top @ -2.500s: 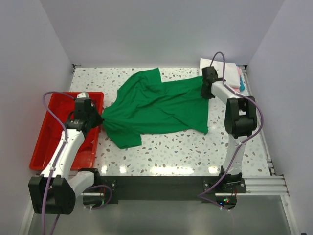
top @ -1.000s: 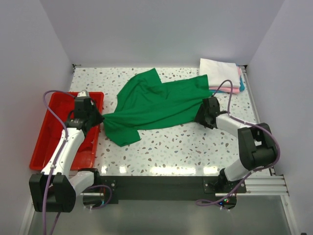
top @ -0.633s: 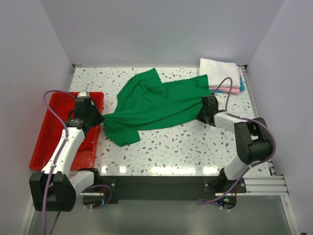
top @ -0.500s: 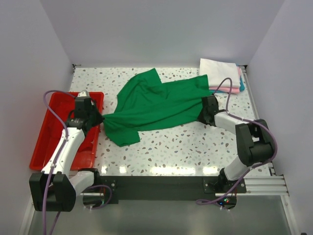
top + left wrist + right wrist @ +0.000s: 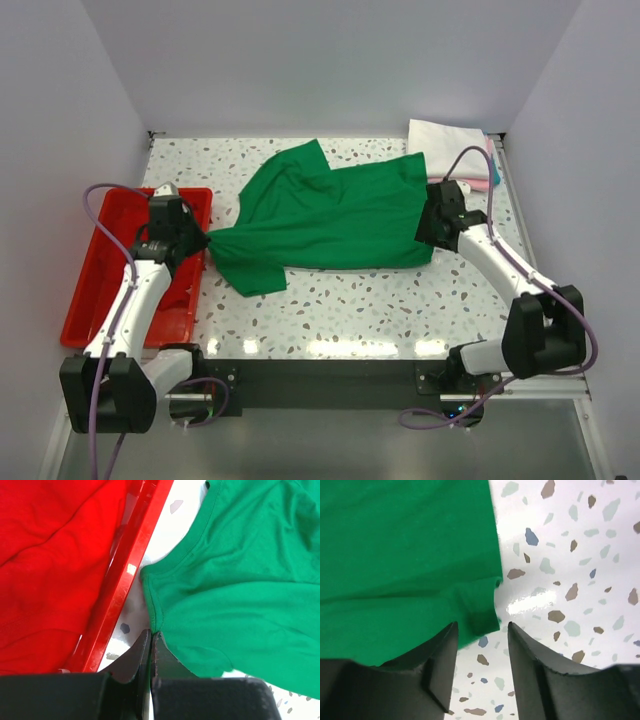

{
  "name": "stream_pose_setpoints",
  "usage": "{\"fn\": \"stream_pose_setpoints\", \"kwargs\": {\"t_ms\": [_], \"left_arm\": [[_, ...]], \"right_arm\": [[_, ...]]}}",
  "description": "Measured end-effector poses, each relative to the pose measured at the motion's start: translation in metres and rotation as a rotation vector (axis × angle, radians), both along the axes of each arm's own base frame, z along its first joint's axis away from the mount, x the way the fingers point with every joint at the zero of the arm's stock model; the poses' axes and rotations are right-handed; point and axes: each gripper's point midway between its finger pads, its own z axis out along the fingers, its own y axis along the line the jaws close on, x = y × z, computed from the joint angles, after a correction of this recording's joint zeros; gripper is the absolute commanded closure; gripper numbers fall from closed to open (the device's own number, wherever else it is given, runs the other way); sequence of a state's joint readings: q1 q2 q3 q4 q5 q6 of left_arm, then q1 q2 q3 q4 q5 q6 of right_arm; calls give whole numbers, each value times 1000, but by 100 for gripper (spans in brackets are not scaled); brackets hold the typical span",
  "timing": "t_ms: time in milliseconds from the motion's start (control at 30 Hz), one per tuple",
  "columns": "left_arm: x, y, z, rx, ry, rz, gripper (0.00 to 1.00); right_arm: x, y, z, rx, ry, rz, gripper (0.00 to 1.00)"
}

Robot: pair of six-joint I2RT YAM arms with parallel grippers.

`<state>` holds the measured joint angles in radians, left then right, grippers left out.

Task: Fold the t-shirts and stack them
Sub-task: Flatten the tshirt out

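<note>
The bright green t-shirt (image 5: 330, 215) lies spread across the middle of the table. My left gripper (image 5: 206, 240) is shut on its left hem beside the tray; the left wrist view shows the jaws (image 5: 151, 632) pinched together on the green hem (image 5: 152, 605). My right gripper (image 5: 424, 236) stands open at the shirt's right edge. In the right wrist view its fingers (image 5: 482, 626) straddle the shirt's corner (image 5: 482, 612), which is still folded and falling and is not gripped. A folded stack of t-shirts (image 5: 450, 148), white on top with pink and light blue edges showing, sits at the back right.
A red tray (image 5: 105, 275) stands along the left side, its rim (image 5: 132, 575) close to my left fingers. Walls close off the back and both sides. Speckled tabletop (image 5: 380, 310) shows in front of the shirt.
My right gripper moved along the shirt's right edge toward the front, drew the corner with it, then opened and let go. The left gripper kept its hold.
</note>
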<state>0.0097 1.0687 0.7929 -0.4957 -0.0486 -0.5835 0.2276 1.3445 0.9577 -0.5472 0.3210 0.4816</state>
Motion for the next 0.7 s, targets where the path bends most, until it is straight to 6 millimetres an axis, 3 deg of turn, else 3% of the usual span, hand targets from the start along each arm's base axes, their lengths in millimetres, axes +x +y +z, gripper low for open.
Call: {"fn": "stream_pose_setpoints", "kwargs": {"t_ms": [133, 267, 333, 700], "left_arm": [[2, 1, -2, -2, 3, 5, 100], [3, 1, -5, -6, 11, 8, 100], [4, 1, -5, -6, 10, 9, 100], [7, 0, -3, -16, -3, 15, 100]], "right_arm": [[-3, -1, -19, -20, 81, 11, 42], [-10, -1, -24, -10, 102, 14, 44], [-18, -1, -28, 0, 106, 14, 51], [-99, 16, -73, 182, 216, -17, 49]]}}
